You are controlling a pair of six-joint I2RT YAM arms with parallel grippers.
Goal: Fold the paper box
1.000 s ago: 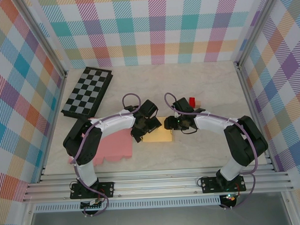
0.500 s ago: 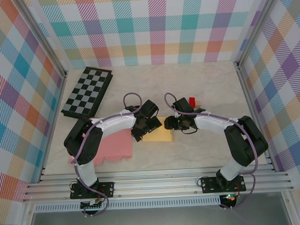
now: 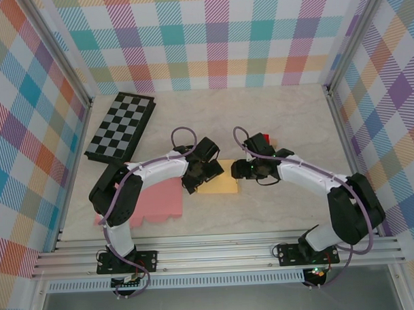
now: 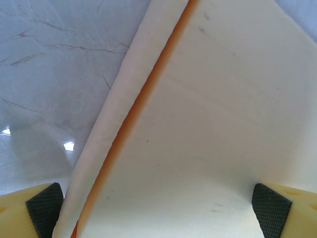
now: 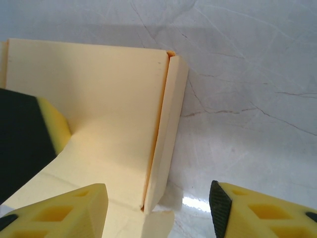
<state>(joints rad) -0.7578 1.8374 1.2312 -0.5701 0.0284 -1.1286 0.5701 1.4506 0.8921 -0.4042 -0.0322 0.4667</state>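
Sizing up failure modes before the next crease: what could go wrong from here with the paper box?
1. The raised side flap sits between the right gripper's open fingers with nothing holding it, so it may spring back flat.
2. The left gripper is open too and straddles the paper box. A push could slide the box across the smooth table.
3. Both grippers crowd the same panel, so a finger clash seems possible.
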